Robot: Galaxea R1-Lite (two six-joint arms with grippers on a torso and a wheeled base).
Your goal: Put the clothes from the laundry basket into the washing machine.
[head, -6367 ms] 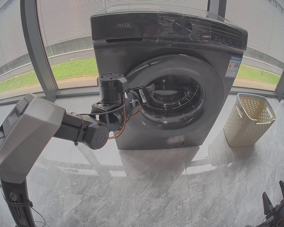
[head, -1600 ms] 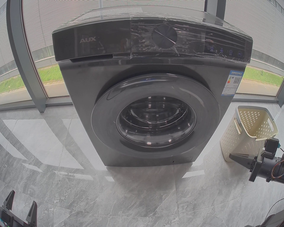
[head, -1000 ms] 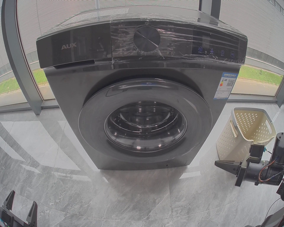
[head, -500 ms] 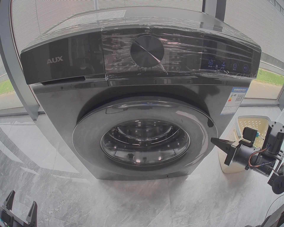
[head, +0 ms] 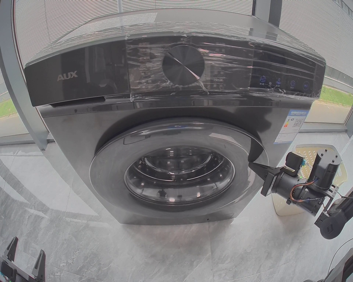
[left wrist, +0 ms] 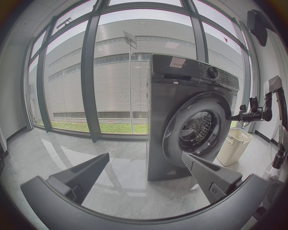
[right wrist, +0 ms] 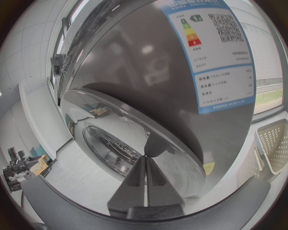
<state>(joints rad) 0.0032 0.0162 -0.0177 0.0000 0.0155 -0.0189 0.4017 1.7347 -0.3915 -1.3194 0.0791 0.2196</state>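
At the near left, low over the grey tiled floor (head: 165,249), the left tool (head: 28,246) hung released, its two dark fingers spread well apart with nothing between them, well apart from the appliance. The washing machine (head: 73,121), a dark grey front-loader, stood in the middle of the scene with its back toward a tall window (head: 73,14). Clear film was wrapped over its control panel, where a round dial (head: 183,65) sat at the centre. Below the panel the round glass door (head: 110,172) was shut, and the steel drum showed through the pane. A blue-edged energy label (head: 292,126) was stuck on the front at the upper right, just beside the door. The right tool (head: 252,165) was clenched on nothing, its fingers pressed flat together. It pointed left at the door's right rim; in the right wrist view its tip met its own reflection on the glossy rim, touching it or all but touching. Farther right, the cream perforated laundry basket (head: 342,175) stood on the floor just beside the machine's right side, largely hidden behind the right arm.
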